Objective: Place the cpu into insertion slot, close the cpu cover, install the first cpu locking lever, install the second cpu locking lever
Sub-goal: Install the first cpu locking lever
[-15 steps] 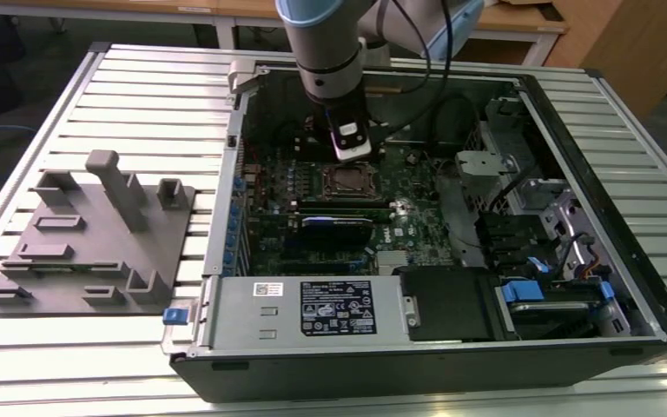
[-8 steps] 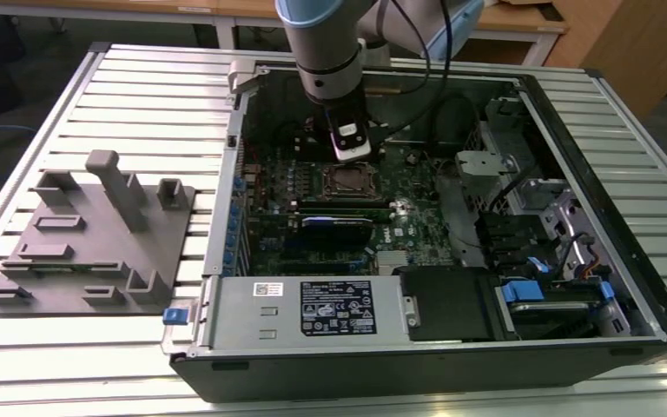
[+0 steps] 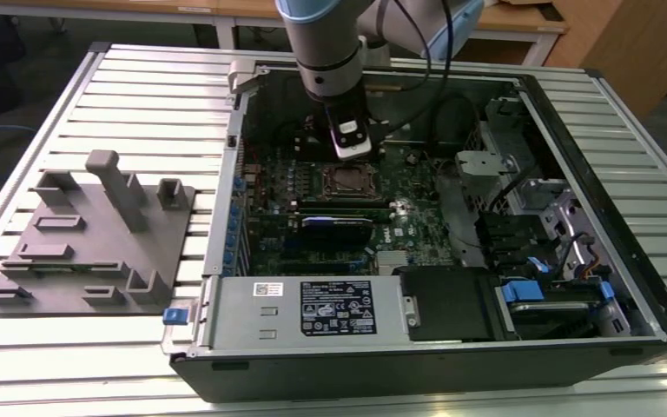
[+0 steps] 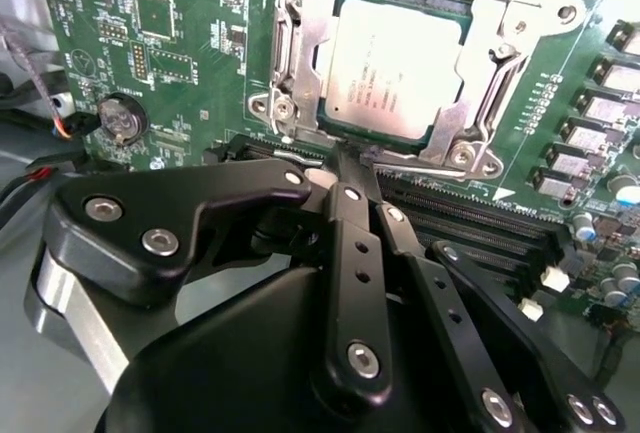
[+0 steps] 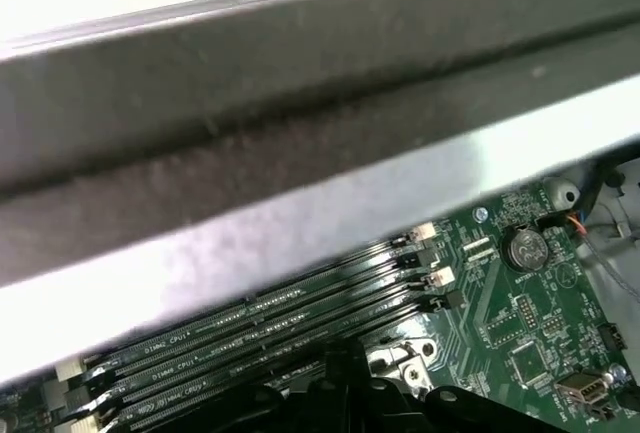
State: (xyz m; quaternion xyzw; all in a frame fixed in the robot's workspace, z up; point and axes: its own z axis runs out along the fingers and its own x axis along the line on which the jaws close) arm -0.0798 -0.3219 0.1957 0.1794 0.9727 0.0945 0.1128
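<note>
— Where's the chip?

— Going left to right: the coin battery [image 4: 122, 118], then the cover [image 4: 289, 53] lying flat around the chip [image 4: 400, 58], which sits in the socket [image 4: 272, 105].

— And your pincer?

— My pincer [image 4: 340, 158] is pinched together with nothing in it, its tip at the socket's near edge, just beside the lever [image 4: 440, 169].

— Any advice?

— I judge this to be lever work. I'd press on the wire alone, keeping off the chip and the memory slots [image 4: 470, 218]. Whether it's hooked, I can't tell.
</note>
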